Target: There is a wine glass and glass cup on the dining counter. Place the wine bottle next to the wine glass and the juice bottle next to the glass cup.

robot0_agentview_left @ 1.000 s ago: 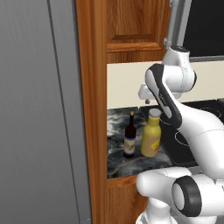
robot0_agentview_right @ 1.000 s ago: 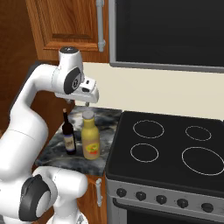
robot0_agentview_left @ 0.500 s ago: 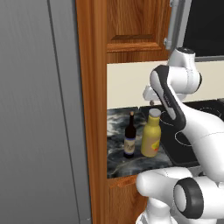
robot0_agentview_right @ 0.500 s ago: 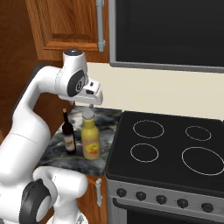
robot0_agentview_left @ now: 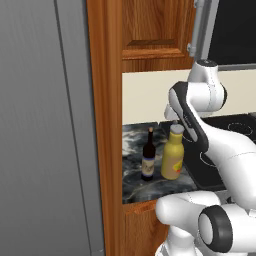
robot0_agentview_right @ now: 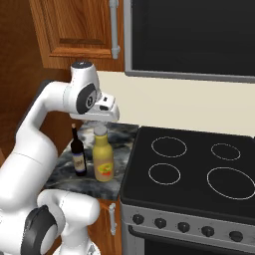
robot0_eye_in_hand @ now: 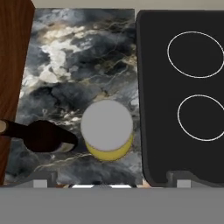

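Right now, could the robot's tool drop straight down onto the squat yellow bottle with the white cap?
Probably yes: the tool hangs open above the squat yellow bottle, nothing between; the slim dark bottle stands beside it.

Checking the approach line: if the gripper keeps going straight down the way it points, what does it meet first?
Most likely the white cap of the juice bottle, which sits almost centred under the open gripper; the wine bottle lies off to one side.
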